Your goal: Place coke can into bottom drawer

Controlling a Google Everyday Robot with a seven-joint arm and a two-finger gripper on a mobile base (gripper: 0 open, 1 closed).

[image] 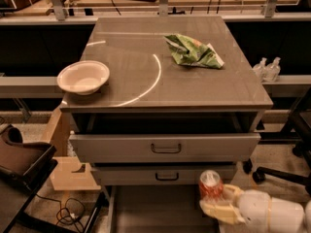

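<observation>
The coke can [210, 184], red-orange with a silver top, stands upright in my gripper [217, 201]. The cream fingers [214, 208] are closed around its lower half. Can and gripper hang over the right side of the open bottom drawer [155, 210], whose flat dark-grey floor shows below the two grey drawer fronts. The can is in front of the lower drawer front, to the right of its handle. My white arm [272, 212] comes in from the bottom right corner.
A white bowl [83, 76] sits at the cabinet top's left edge. A crumpled green chip bag [193, 51] lies at the back right. The upper drawer [165, 147] is pulled partly out. A dark chair [24, 169] stands at the left, and a chair base [282, 176] at the right.
</observation>
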